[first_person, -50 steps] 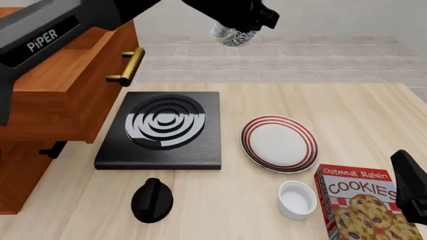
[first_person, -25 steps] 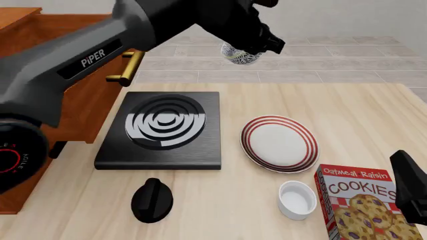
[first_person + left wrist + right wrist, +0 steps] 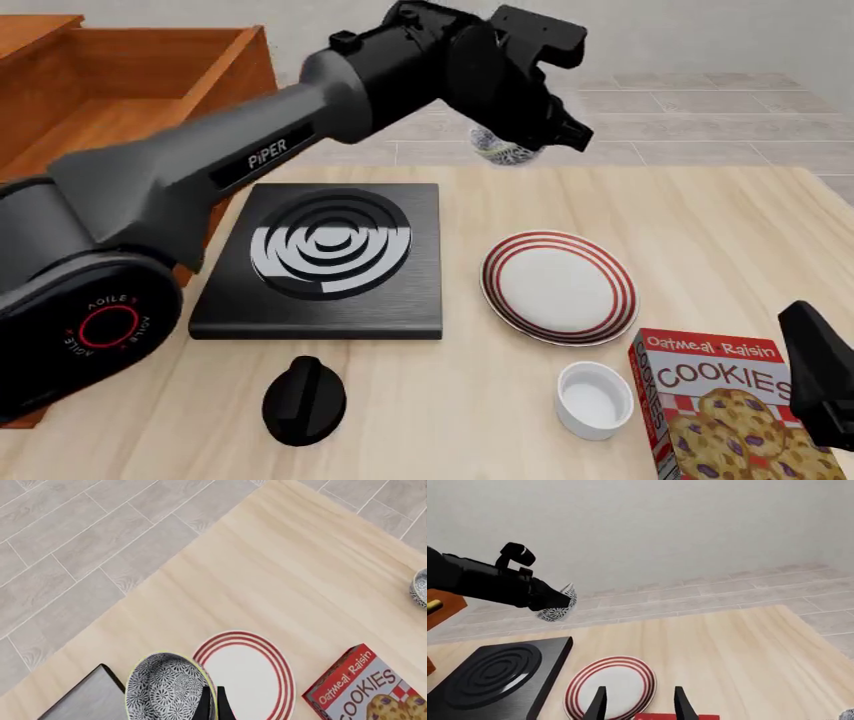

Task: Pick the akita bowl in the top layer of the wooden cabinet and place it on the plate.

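Note:
The akita bowl, dark-and-white speckled with a pale rim, hangs in the air above the table, behind the plate. My left gripper is shut on its rim; in the left wrist view the fingers pinch the bowl beside the red-ringed plate. The top layer of the wooden cabinet stands pulled out at the far left. My right gripper is open and holds nothing, low at the near right, by the cookie box.
A black square stove with white rings lies left of the plate. A black knob-shaped object sits near the front edge. A plain white small bowl and a cookie box stand in front of the plate.
My left arm has swung right and down, carrying the bowl away from the cabinet toward the space behind the plate. The right arm has not moved.

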You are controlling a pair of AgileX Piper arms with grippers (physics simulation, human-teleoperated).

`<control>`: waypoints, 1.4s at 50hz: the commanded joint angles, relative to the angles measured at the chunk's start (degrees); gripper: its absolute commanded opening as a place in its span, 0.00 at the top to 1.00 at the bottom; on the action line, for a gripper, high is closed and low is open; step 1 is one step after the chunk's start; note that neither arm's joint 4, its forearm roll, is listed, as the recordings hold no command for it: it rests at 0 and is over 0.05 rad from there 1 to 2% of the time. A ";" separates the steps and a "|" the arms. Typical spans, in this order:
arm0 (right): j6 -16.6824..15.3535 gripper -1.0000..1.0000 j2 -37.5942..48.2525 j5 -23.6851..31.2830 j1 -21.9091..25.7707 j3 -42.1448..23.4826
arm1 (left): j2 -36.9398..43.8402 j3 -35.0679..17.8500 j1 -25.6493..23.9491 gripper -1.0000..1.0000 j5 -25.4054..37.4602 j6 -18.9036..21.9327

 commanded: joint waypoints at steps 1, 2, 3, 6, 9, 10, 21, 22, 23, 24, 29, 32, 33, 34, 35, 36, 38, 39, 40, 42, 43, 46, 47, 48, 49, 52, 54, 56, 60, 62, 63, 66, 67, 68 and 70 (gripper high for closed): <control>0.55 0.00 -0.13 0.19 -0.03 0.07 | 2.96 -1.44 -0.89 1.00 -0.86 -0.71; 0.61 0.00 -0.10 0.17 -0.04 0.06 | 3.19 -1.64 -0.97 1.00 -0.82 -0.83; 0.64 0.00 -0.07 0.14 -0.04 0.05 | 3.55 -1.91 -1.05 1.00 -0.78 -1.00; 0.59 0.00 0.55 -0.52 0.10 0.20 | 4.30 -2.27 -1.26 1.00 -0.86 -1.32; 1.05 0.00 0.47 -0.41 -0.01 0.07 | 4.94 -2.44 -1.58 1.00 -0.96 -1.80; 1.10 0.00 0.13 -0.07 -0.01 0.16 | 5.14 -2.54 -1.69 1.00 -1.01 -1.98; 1.57 0.00 -0.21 0.39 0.09 -0.03 | 6.76 -2.48 -3.17 1.00 -2.00 -3.63; 1.57 0.00 -0.22 0.39 0.09 -0.03 | 6.75 -2.46 -3.17 1.00 -2.01 -3.63; 1.62 0.00 0.12 0.05 0.09 -0.05 | 6.98 -2.31 -3.49 1.00 -2.21 -4.11; 1.65 0.00 0.14 0.05 0.09 -0.05 | 7.00 -2.17 -3.59 1.00 -2.36 -4.12; 1.86 0.00 -0.16 0.41 0.04 -0.07 | 7.91 -1.74 -3.93 1.00 -2.92 -4.72; 1.91 0.00 -0.09 0.35 -0.07 -0.04 | 8.80 -2.12 -4.04 1.00 -3.00 -4.90; 1.93 0.00 -0.09 0.35 -0.12 -0.06 | 9.11 -2.33 -4.13 1.00 -3.00 -5.01; 1.94 0.00 -0.09 0.36 -0.11 -0.05 | 9.51 -2.61 -4.07 1.00 -3.00 -5.09; 1.95 0.00 -0.09 0.37 -0.09 -0.04 | 9.71 -2.64 -4.10 1.00 -3.12 -5.09; 1.97 0.00 -0.10 0.40 -0.07 -0.05 | 9.80 -2.56 -4.20 1.00 -3.23 -5.06; 1.95 0.00 -0.12 0.44 0.02 -0.03 | 10.14 -2.41 -4.48 1.00 -3.50 -5.29; 1.92 0.00 -0.13 0.46 0.06 -0.02 | 10.29 -2.34 -4.56 1.00 -3.66 -5.37; 1.92 0.00 -0.13 0.46 0.06 -0.02 | 10.29 -2.34 -4.56 1.00 -3.67 -5.37; 1.90 0.00 -0.12 0.49 0.17 0.04 | 10.97 -2.46 -4.82 1.00 -3.96 -5.91; 1.92 0.00 -0.13 0.48 0.15 0.07 | 11.12 -2.48 -4.88 1.00 -4.02 -6.13; 1.92 0.00 -0.17 0.47 0.04 0.13 | 11.66 -2.14 -6.86 1.00 -4.39 -7.72; 1.92 0.00 -0.17 0.48 0.04 0.13 | 11.35 -1.73 -6.62 1.00 -4.79 -7.42; 1.80 0.00 -0.19 0.47 0.01 0.12 | 11.33 -1.69 -6.50 1.00 -4.95 -7.46; 1.80 0.00 -0.19 0.47 0.01 0.12 | 11.33 -1.68 -6.50 1.00 -4.95 -7.46; 1.89 0.00 -0.14 0.42 -0.01 0.15 | 12.32 -1.25 -6.49 1.00 -5.64 -7.89; 1.87 0.00 -0.16 0.45 0.02 0.13 | 12.69 -0.81 -6.62 1.00 -6.15 -8.03; 1.84 0.00 -0.18 0.47 0.05 0.12 | 13.31 -0.88 -6.55 1.00 -6.33 -8.13; 1.87 0.00 0.13 0.16 0.06 0.14 | 14.52 -1.14 -6.17 1.00 -6.80 -8.39; 1.87 0.00 0.11 0.17 0.05 0.15 | 15.07 -1.34 -5.94 1.00 -6.95 -8.40; 1.89 0.00 0.10 0.17 0.05 0.16 | 15.28 -1.28 -5.91 1.00 -7.12 -8.46; 1.92 0.00 0.09 0.16 0.07 0.18 | 15.74 -0.81 -5.66 1.00 -7.76 -8.29; 1.94 0.00 0.09 0.16 0.07 0.19 | 15.97 -0.84 -5.61 1.00 -7.78 -8.54; 1.96 0.00 0.08 0.16 0.08 0.20 | 16.14 -0.75 -5.48 1.00 -7.97 -8.38; 1.97 0.00 0.06 0.16 0.10 0.21 | 16.54 -0.75 -5.31 1.00 -8.06 -8.29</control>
